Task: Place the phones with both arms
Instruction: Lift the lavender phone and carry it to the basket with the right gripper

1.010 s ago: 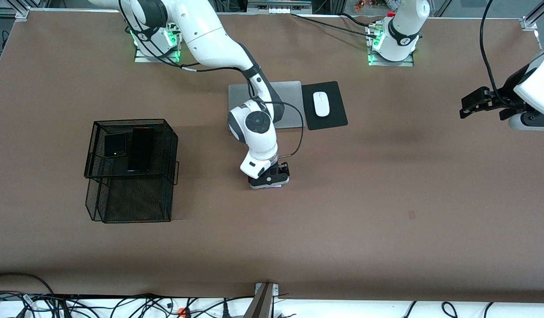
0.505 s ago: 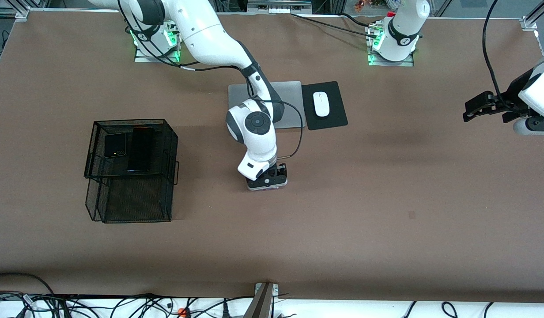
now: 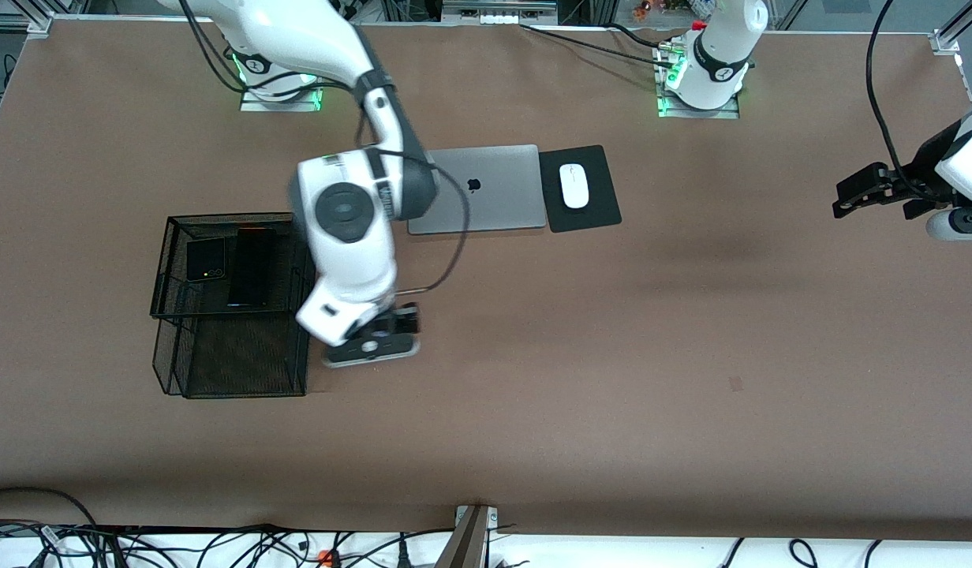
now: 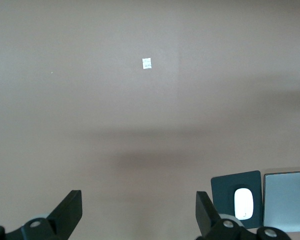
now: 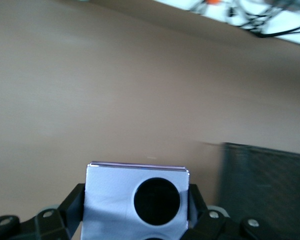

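Note:
My right gripper is shut on the pale lavender-white phone, holding it flat over the table just beside the black wire basket. In the right wrist view the phone fills the space between the fingers, one black circle showing, and the basket lies close ahead. On the basket's upper tier lie a small squarish black phone and a longer black slab phone. My left gripper hangs open and empty at the left arm's end of the table; its own view shows the left gripper over bare table.
A grey laptop lies shut in the middle, toward the robots' bases. Beside it a white mouse rests on a black pad. Cables run along the table's edge nearest the front camera.
The right arm has risen and swung from the table's middle toward the basket, carrying the lavender-white phone and uncovering the laptop. The left gripper has drifted slightly outward.

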Robot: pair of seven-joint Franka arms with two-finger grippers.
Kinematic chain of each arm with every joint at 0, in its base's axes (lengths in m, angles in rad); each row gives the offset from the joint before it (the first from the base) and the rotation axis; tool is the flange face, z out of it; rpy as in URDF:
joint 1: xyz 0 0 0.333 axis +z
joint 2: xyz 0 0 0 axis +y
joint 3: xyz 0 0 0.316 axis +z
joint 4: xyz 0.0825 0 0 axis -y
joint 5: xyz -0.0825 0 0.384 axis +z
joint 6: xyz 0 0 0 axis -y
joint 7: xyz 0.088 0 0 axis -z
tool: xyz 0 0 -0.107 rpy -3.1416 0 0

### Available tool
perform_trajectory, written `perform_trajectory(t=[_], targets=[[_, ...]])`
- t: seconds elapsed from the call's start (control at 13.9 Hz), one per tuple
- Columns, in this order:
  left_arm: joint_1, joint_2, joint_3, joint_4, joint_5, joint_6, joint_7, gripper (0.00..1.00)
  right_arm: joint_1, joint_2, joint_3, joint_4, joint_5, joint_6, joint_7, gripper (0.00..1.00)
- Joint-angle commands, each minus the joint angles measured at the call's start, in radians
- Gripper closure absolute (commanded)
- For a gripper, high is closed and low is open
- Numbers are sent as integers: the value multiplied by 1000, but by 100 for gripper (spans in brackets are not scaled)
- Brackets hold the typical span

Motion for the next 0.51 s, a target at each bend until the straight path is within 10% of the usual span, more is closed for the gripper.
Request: perform_trajectory(t=[0.0, 0.43], targets=[[-6, -6, -2, 8, 18, -4, 6, 0, -100, -46, -18, -42, 3, -81, -140, 88], [-124, -6, 90, 12, 15, -4, 10, 0, -295, -33, -11, -139, 48, -83, -344, 88]])
